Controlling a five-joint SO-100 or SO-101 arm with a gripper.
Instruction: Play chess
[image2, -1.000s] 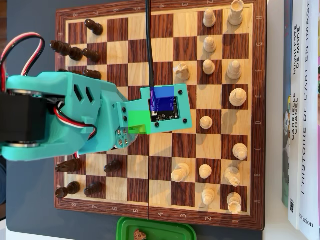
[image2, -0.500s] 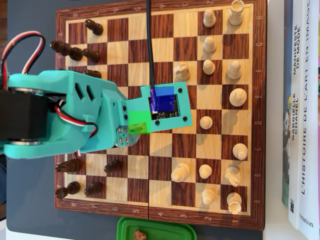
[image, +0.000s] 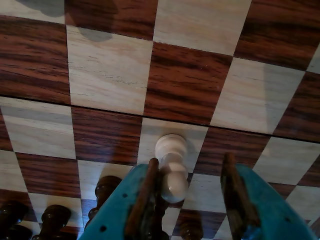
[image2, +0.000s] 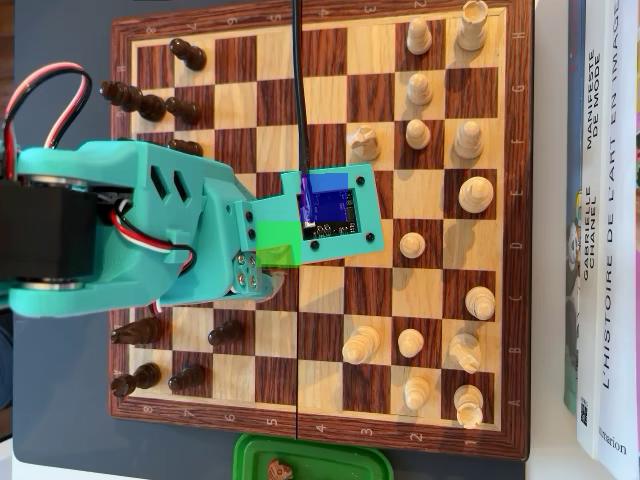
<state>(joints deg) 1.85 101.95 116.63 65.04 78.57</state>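
Note:
In the wrist view a white pawn (image: 172, 167) stands on a light square of the wooden chessboard (image: 185, 85). It rests against the inner face of my left finger (image: 142, 197). My gripper (image: 191, 160) is open, with a wide gap between the pawn and the right finger (image: 232, 192). Dark pieces (image: 50, 220) stand behind the jaws at the lower left. In the overhead view the teal arm (image2: 180, 235) reaches over the middle of the board (image2: 320, 440) and hides the jaws and the pawn. White pieces (image2: 412, 244) fill the right side and dark pieces (image2: 150, 105) the left.
A green container (image2: 310, 462) lies against the board's lower edge in the overhead view. Books (image2: 605, 220) lie along the right. A black cable (image2: 297, 80) runs down over the board's middle to the camera mount (image2: 330, 215).
The arm has hardly moved; the wrist bracket under the camera mount has shifted a little down in the overhead view. No piece on the board has changed place.

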